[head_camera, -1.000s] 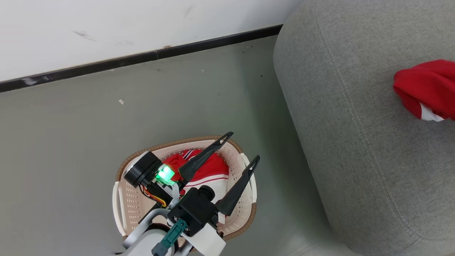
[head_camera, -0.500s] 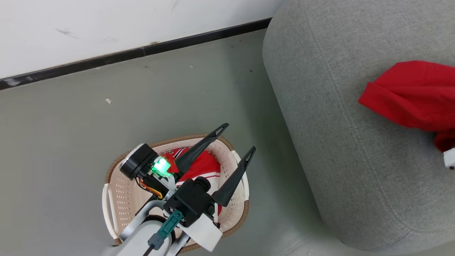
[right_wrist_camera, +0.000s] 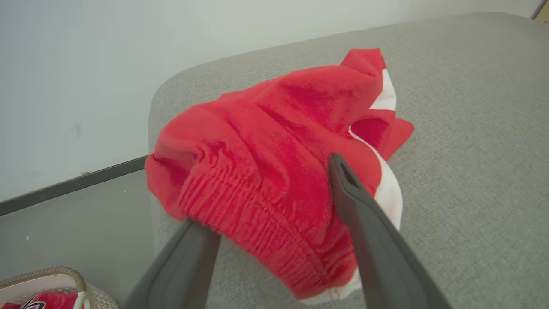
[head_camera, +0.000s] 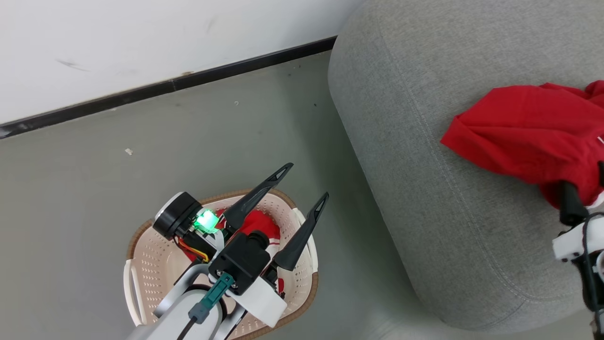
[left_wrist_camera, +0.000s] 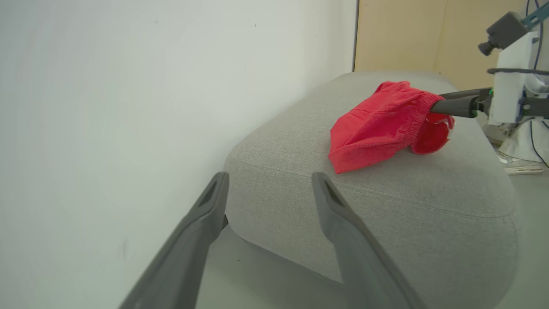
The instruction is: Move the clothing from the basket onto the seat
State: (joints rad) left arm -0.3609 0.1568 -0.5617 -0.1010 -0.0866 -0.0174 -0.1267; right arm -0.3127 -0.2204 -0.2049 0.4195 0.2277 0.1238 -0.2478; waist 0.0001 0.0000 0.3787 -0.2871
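Grey seat [head_camera: 415, 198] now carries the red shorts [head_camera: 519, 137], spread wider than before; the right gripper [right_wrist_camera: 263, 191] fingers stand apart around them, and the left gripper [head_camera: 306, 180], spread, hangs over the basket [head_camera: 141, 264].

Red clothing [head_camera: 519, 137] with white panels, grey seat [head_camera: 424, 212], cream brown-rimmed basket [head_camera: 146, 264]

The right tool [right_wrist_camera: 264, 191] has parted its fingers, and the clothing [head_camera: 519, 137] now lies spread on the seat [head_camera: 401, 189].

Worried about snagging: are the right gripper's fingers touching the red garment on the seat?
Touching. The right wrist view shows the red garment lying over one tip of the right gripper's spread fingers.
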